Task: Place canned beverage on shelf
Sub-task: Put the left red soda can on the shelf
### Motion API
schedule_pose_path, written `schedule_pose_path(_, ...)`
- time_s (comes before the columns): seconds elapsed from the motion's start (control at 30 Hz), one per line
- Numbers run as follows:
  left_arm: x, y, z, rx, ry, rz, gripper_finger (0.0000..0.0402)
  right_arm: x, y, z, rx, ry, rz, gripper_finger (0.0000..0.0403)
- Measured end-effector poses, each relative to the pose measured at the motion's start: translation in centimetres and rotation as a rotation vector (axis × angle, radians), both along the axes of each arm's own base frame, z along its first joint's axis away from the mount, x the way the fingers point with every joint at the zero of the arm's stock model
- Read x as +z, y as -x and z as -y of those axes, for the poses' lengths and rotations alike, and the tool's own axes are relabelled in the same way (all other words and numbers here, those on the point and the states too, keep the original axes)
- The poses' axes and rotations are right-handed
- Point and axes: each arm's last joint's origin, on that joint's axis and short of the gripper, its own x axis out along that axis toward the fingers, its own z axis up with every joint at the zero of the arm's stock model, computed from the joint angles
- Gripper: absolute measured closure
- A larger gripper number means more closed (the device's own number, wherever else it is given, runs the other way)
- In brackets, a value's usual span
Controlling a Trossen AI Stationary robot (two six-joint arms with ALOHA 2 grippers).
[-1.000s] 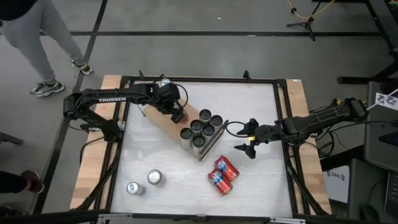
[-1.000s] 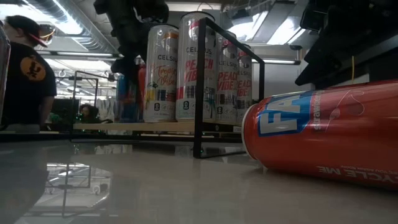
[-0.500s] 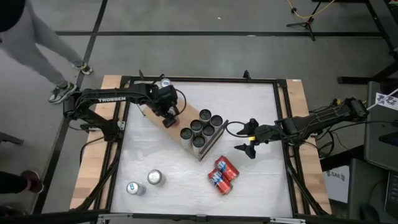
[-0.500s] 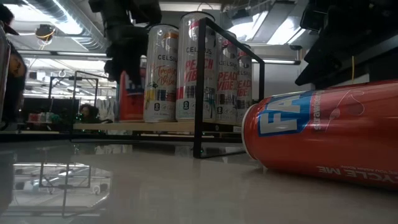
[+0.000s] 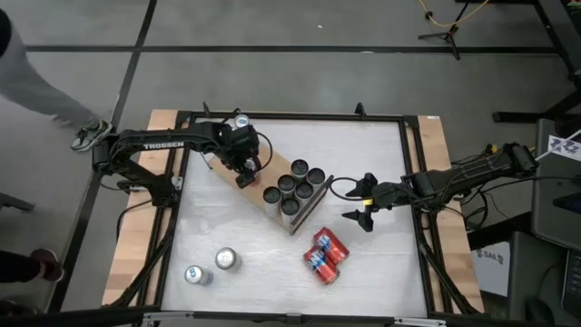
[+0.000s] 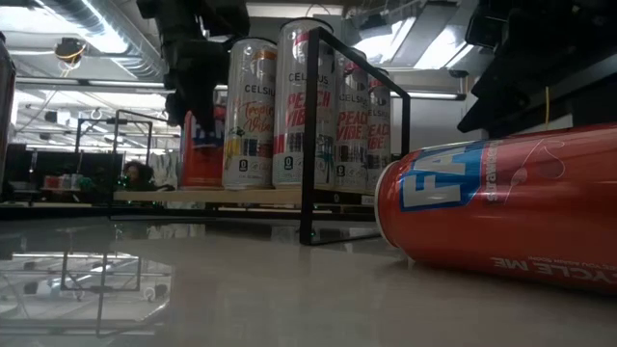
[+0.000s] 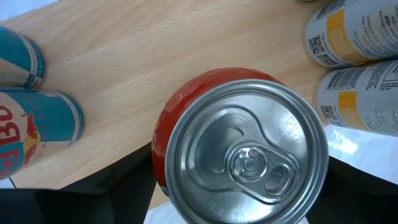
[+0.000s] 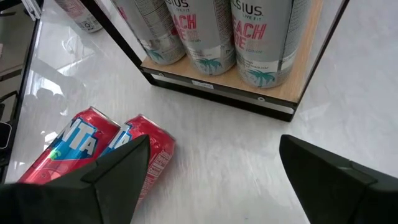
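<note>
Red can (image 7: pixel 239 146) stands upright on the wooden shelf (image 5: pixel 263 177), between the fingers of the left end effector (image 5: pixel 243 174); whether they still press it I cannot tell. Beside it on the shelf stand two blue cans (image 7: pixel 34 118) and a group of silver cans (image 5: pixel 295 186). Farther right, the right end effector (image 5: pixel 361 216) hangs spread and empty near two red cans lying on the table (image 5: pixel 325 254).

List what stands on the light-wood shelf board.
On the light-wood shelf board: six tall silver cans clustered at one end, and a red can under the left tool. Blue cans show beside it; their bases are on the board.
</note>
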Motion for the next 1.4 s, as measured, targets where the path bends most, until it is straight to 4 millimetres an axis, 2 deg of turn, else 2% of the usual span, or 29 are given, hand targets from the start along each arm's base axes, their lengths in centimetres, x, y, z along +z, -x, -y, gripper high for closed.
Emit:
schedule_pose_path(0.23,-0.01,-0.02,-0.01,0.001,0.0,0.001,0.0068,0.0,0.0,0.0,0.0,0.0,0.0,0.0049)
schedule_pose_path(1.4,0.19,0.08,-0.1,0.045,-0.031,0.004,0.0066,-0.01,0.01,0.01,0.0,0.0,0.0,0.0049)
